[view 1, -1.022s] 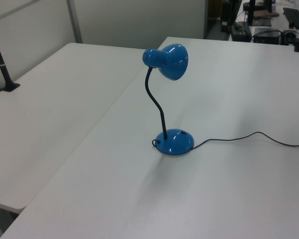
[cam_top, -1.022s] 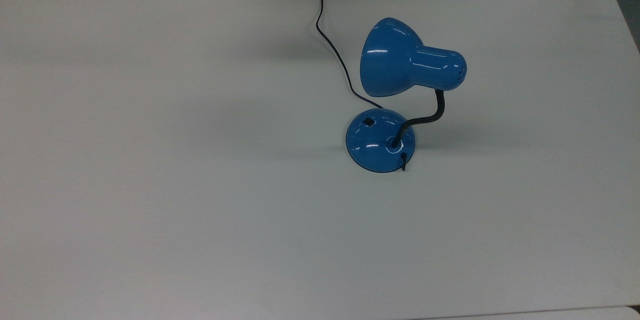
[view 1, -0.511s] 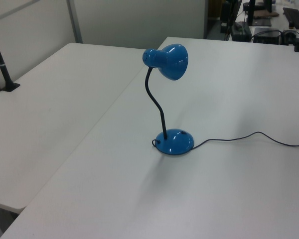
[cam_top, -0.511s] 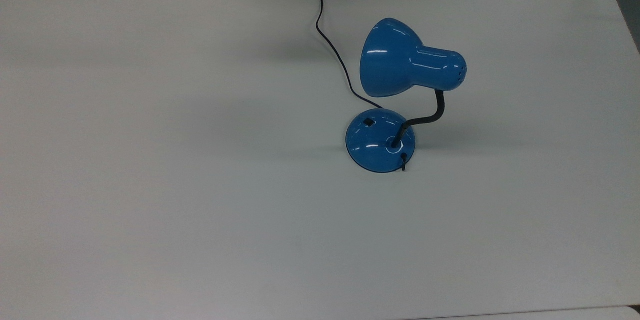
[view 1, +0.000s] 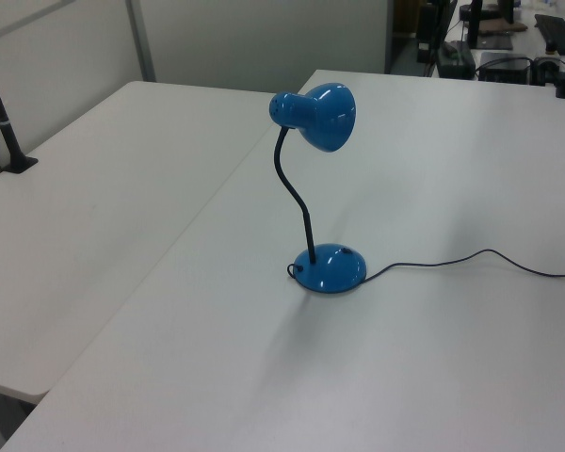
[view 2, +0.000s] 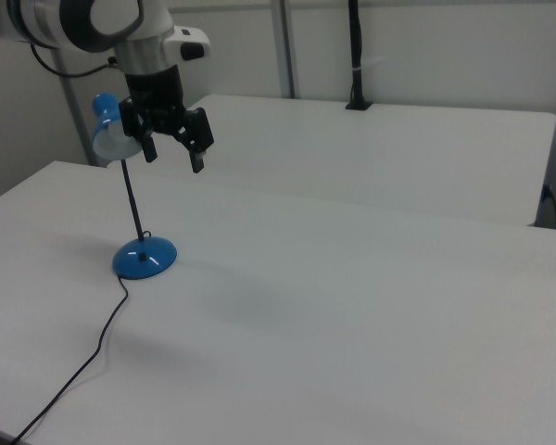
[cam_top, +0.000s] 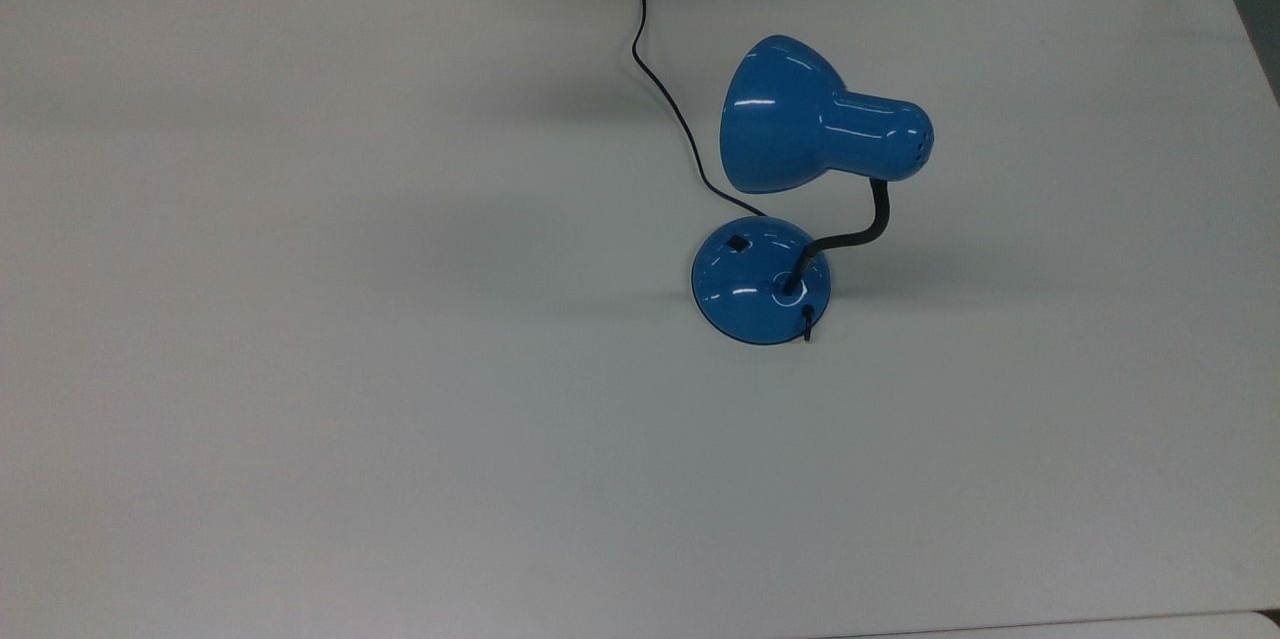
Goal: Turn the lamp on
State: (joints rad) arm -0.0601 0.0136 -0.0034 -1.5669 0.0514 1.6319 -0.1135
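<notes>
Nothing changed vs 1 s ago: lamp point(cam_top: 765, 279) unlit on bench point(cam_top: 300, 319); gripper point(view 2: 171, 148) held spread, high up; switch point(cam_top: 738, 242) untouched

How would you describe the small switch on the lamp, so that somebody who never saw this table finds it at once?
On the white table stands one blue lamp. Look at its round base, where the black neck enters. The switch is the small black square on the dome, toward the top view's upper left, near where the cord leaves.

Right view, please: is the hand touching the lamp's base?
No, the hand hangs in the air with fingers apart, well above the lamp's base on the table.
</notes>
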